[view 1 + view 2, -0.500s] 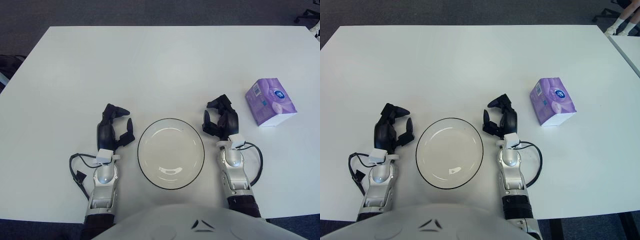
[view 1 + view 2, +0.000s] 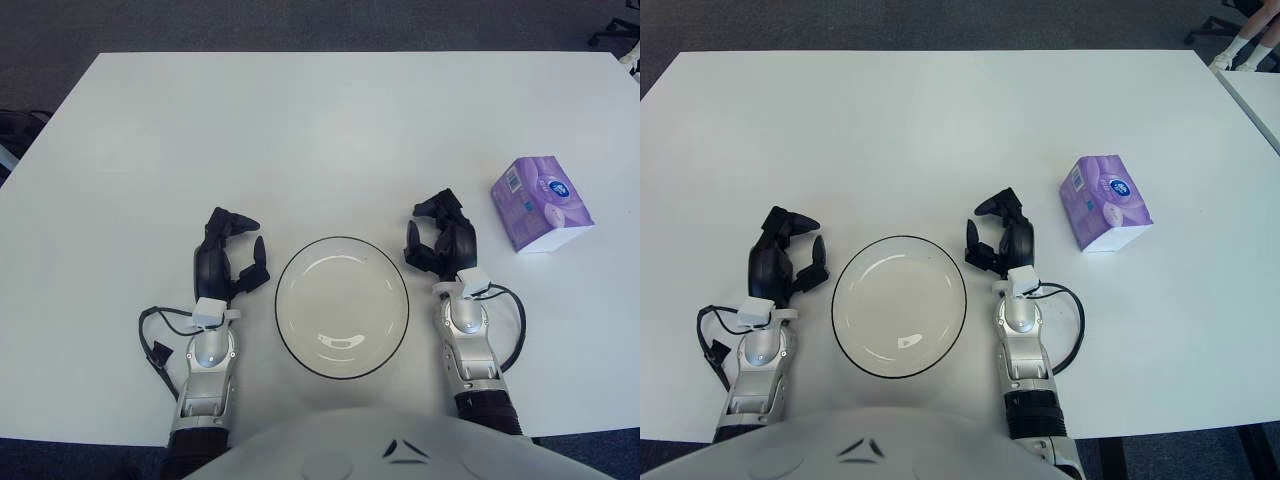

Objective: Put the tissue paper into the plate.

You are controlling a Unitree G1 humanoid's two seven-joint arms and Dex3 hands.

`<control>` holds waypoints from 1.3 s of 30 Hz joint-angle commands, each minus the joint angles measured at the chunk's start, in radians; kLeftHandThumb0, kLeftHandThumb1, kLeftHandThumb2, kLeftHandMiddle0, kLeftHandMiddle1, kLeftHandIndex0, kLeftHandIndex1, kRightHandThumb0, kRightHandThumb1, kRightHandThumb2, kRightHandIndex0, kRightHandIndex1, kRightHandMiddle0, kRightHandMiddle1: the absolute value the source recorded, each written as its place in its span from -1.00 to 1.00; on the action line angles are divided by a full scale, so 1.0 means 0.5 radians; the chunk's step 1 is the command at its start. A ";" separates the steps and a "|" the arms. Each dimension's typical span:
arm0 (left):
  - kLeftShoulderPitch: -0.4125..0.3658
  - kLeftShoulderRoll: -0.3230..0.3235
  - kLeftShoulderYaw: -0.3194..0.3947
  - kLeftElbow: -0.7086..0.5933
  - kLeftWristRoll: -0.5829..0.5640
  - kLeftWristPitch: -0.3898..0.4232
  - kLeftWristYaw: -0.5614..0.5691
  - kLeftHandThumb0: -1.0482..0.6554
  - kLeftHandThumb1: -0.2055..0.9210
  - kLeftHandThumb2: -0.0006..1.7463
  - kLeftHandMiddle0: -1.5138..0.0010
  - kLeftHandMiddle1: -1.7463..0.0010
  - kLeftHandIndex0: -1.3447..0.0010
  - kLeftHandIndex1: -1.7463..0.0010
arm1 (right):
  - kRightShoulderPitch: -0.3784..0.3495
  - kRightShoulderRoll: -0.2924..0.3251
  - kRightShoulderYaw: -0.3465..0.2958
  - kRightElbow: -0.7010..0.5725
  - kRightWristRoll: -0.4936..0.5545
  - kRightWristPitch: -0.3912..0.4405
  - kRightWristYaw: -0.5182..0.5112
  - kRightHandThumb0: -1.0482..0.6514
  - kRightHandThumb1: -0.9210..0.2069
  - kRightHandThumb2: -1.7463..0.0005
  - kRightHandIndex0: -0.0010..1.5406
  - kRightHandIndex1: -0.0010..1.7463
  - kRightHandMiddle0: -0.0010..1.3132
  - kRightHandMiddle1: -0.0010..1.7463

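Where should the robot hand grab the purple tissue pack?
Probably across the tissue pack's two long sides, coming down from above with the right robot hand. It lies flat on the table, angled, with open space all round, right of the plate.

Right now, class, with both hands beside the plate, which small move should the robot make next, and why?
Probably reach the right hand outward toward the purple tissue pack. The pack lies untouched on the table to that hand's right, apart from the plate, which holds nothing. The left hand shows on the plate's left side, so it seems the poorer choice.
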 commanded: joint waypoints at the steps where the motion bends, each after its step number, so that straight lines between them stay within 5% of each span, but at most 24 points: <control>1: 0.087 -0.012 -0.020 0.149 0.006 0.070 -0.008 -0.28 0.16 0.34 -0.34 -1.00 0.25 -1.00 | 0.160 -0.041 -0.028 0.153 0.014 0.177 0.021 -0.25 -0.34 -0.18 -0.18 0.66 -0.35 1.00; 6: 0.087 -0.017 -0.025 0.150 0.005 0.072 -0.008 -0.28 0.17 0.33 -0.34 -1.00 0.25 -1.00 | 0.150 -0.076 -0.023 0.145 0.005 0.127 0.057 -0.24 -0.43 -0.10 -0.18 0.61 -0.40 1.00; 13: 0.085 -0.023 -0.030 0.152 0.009 0.080 0.001 -0.28 0.19 0.31 -0.34 -1.00 0.27 -1.00 | 0.249 -0.167 0.032 -0.454 -0.047 0.124 0.171 -0.21 -0.69 0.12 -0.27 0.48 -0.55 1.00; 20: 0.076 -0.028 -0.034 0.159 0.012 0.084 0.006 -0.28 0.19 0.31 -0.34 -1.00 0.26 -1.00 | 0.184 -0.346 0.015 -0.435 -0.170 -0.277 0.186 -0.19 -0.97 0.37 -0.60 0.33 -0.69 1.00; 27: 0.063 -0.026 -0.040 0.174 0.040 0.081 0.024 -0.28 0.17 0.32 -0.35 -1.00 0.25 -1.00 | 0.114 -0.503 -0.112 -0.305 -0.491 -0.492 -0.019 -0.73 -0.99 0.14 -0.94 0.18 -0.97 0.51; 39: 0.050 -0.027 -0.046 0.201 0.028 0.049 0.020 -0.30 0.08 0.39 -0.37 -1.00 0.20 -1.00 | -0.002 -0.626 -0.292 -0.298 -0.763 -0.645 -0.358 -0.99 -1.00 0.18 -1.00 -0.82 -1.00 -0.77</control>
